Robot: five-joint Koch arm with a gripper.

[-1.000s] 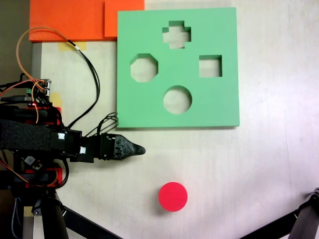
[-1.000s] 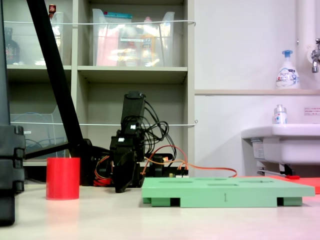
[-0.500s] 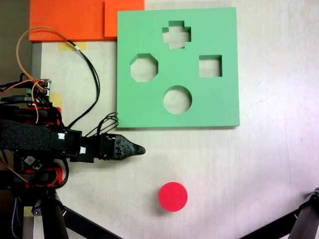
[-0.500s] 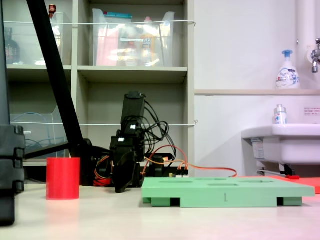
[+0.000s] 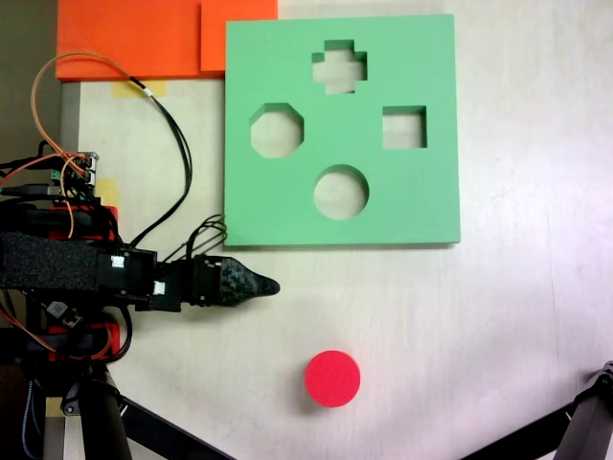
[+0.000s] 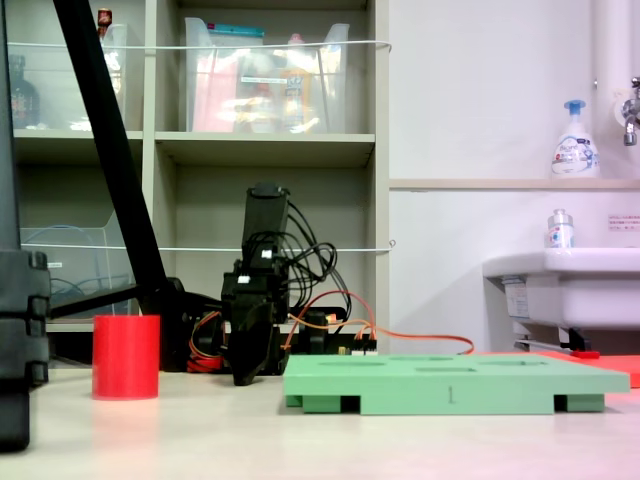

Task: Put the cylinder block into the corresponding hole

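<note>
Red cylinder block (image 5: 332, 378) upright on the bare tabletop (image 5: 498, 316), well apart from the green board (image 5: 421, 206) and nothing touching it. Round hole (image 5: 341, 192) open and vacant, nearest the board's lower edge in the top-down fixed view, with the octagon cut-out (image 5: 277, 131) and square cut-out (image 5: 404, 127) close by. Claw (image 5: 266, 287) low over the tabletop, between board and block, carrying nothing; only one dark tip visible, so spread or pressed together cannot be told.

Likely trouble ahead:
- Smooth foam-like sides: an off-centre pinch could squeeze the block out sideways or tip it over.
- Block about as wide as the hole: a tilted or offset lowering would probably catch on the rim and leave it perched.
- Neighbouring cut-outs: aiming slightly high could land it at the octagon.
- Light board: a nudge from the claw could slide it and spoil the aim.
</note>
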